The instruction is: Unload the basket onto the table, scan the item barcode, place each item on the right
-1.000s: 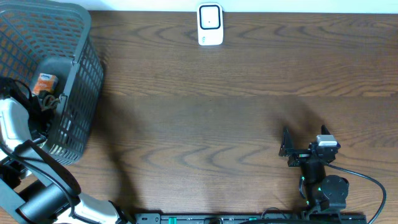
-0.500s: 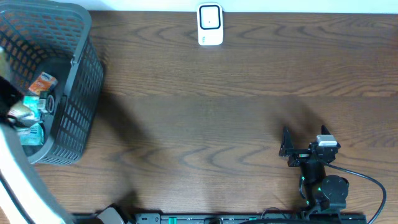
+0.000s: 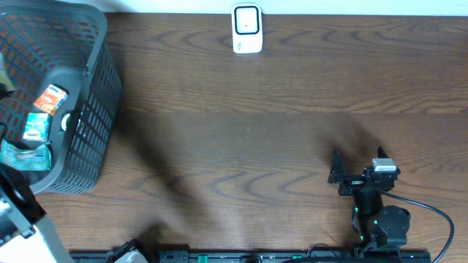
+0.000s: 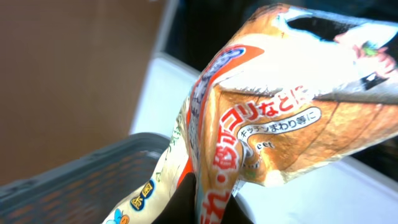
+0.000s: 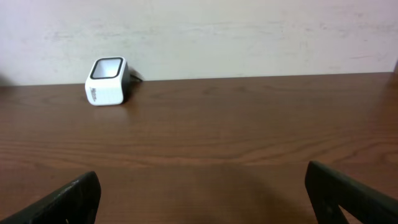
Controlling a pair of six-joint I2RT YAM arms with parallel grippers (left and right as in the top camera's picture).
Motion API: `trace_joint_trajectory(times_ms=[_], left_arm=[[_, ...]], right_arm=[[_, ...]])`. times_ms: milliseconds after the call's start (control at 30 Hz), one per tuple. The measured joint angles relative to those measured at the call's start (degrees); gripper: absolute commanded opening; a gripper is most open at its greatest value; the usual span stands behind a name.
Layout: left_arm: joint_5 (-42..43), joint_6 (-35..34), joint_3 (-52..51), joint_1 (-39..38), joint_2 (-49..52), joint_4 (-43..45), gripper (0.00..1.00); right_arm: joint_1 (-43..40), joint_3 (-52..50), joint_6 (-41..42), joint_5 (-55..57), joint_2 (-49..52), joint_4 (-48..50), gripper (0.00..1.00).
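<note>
Since a second ago my left arm has come up out of the basket (image 3: pixel 95 109). From overhead only a piece of it shows, at the lower left corner. The basket's inside is now uncovered, with a small orange pack (image 3: pixel 50 98), a light blue pack (image 3: pixel 35 126) and a teal one (image 3: pixel 22 155) lying at the bottom. The scanner (image 3: pixel 247 29) and my right arm sit where they were.

The left end effector (image 4: pixel 186 205) is clamped narrow on an orange packet (image 4: pixel 280 118) printed with Japanese text. The packet hangs crumpled right in front of the wrist camera, above the basket rim (image 4: pixel 81 180). The right end effector (image 5: pixel 205 202) stands wide with nothing between its fingers (image 5: pixel 68 199). It rests low near the front of the bench (image 3: pixel 278 146), well apart from the scanner at the far edge.

The bench is dark wood grain, and a pale wall rises behind it in the right wrist view. There the scanner (image 5: pixel 107 81) faces up and slightly toward me.

The overhead camera does not show the left end effector or, with any certainty, the packet. A tan sliver at the left edge could be part of it, but I cannot tell. I see no barcode on the face turned to the wrist camera. The packet's upper right corner is blurred, and the end effector's own fingers are only a dark shape under it.
</note>
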Motion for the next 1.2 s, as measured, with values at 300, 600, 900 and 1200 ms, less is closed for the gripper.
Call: trace_joint_trajectory(times_ms=[300,600,900,1200], left_arm=[[3.8,-1.6,0.0,-10.5,-0.3,-1.7,0.08],[4.1,3.2,0.0,-23.0,1.1,-5.2,0.07],[4.2,4.0,0.0,-33.3,8.9,-11.6,0.07],[4.2,4.0,0.0,-42.4,14.6,-23.4,0.08]], right_arm=[[0.0,0.0,0.0,0.0,0.0,0.0,0.99],[0.0,0.0,0.0,0.0,0.0,0.0,0.99],[0.0,0.0,0.0,0.0,0.0,0.0,0.99],[0.0,0.0,0.0,0.0,0.0,0.0,0.99]])
